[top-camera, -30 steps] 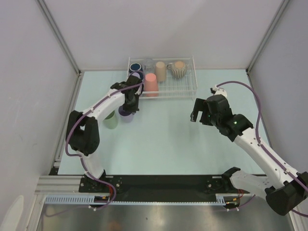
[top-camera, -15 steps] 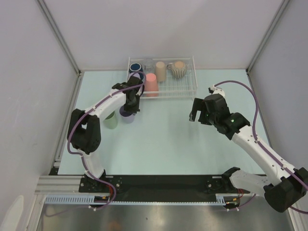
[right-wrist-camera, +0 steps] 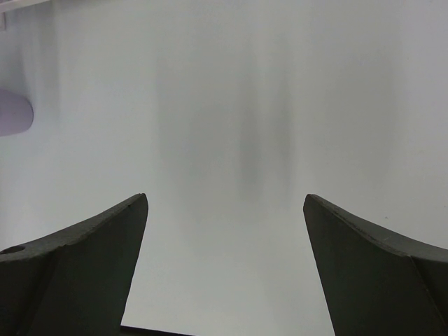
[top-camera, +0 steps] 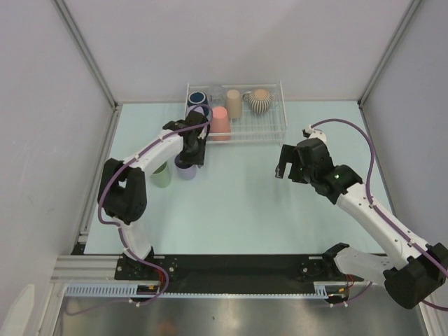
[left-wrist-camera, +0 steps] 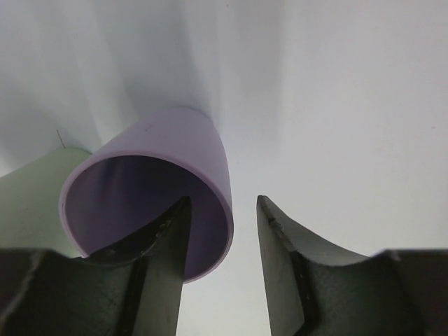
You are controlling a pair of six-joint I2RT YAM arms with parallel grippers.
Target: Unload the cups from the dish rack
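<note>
Left arm (top-camera: 150, 155) bent, reaching to table (top-camera: 238, 210) just ahead of dish rack (top-camera: 274, 130) front-left corner. Left gripper (left-wrist-camera: 222, 204) jaws straddle lavender cup (left-wrist-camera: 178, 140) rim: one inside, one outside, slack, gap at wall. Pale green cup (top-camera: 162, 176) just beside it, left. Right arm (top-camera: 364, 204) angled inward; right gripper (right-wrist-camera: 224, 203) jaws wide apart, holding nothing, well apart from rack and cups. Rack at table's far edge.

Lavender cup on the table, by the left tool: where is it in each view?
Top external: lavender cup left of centre, near the rack.
Left wrist: centre-left, mouth towards the camera.
Right wrist: probably the purple sliver at the left edge.
Shared landmark: green cup beside it, top and left wrist.
</note>
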